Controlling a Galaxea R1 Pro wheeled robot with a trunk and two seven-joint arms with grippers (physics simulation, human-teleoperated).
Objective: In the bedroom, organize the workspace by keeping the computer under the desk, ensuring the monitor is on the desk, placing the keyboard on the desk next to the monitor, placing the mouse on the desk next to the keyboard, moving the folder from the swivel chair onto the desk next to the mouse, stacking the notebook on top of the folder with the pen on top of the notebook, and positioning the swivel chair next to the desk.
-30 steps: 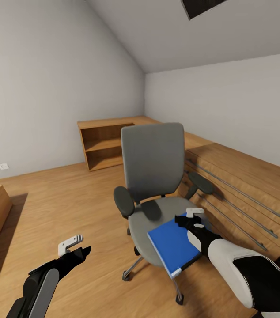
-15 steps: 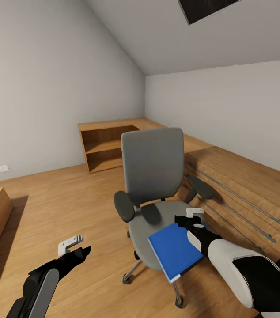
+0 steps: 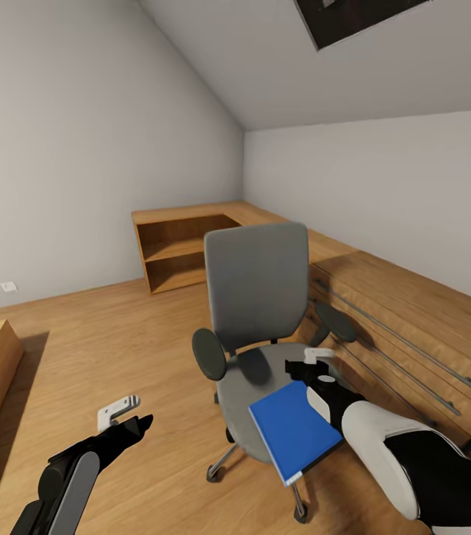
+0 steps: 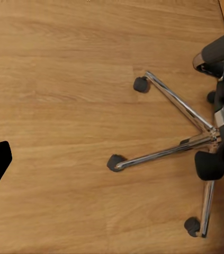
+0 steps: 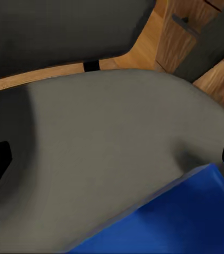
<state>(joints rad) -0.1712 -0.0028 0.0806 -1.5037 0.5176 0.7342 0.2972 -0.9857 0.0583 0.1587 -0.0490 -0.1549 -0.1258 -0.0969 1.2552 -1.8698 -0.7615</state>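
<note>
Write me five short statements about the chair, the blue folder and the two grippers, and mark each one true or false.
1. The folder is bright blue. True.
2. The right gripper is at the folder's far edge. True.
3. The swivel chair lies tipped over on the floor. False: it stands upright on its castors.
4. The left gripper is touching the folder. False: it hangs over bare wood floor, apart from the chair.
5. The folder lies flat in the middle of the seat. False: it sticks out past the seat's front edge, tilted.
</note>
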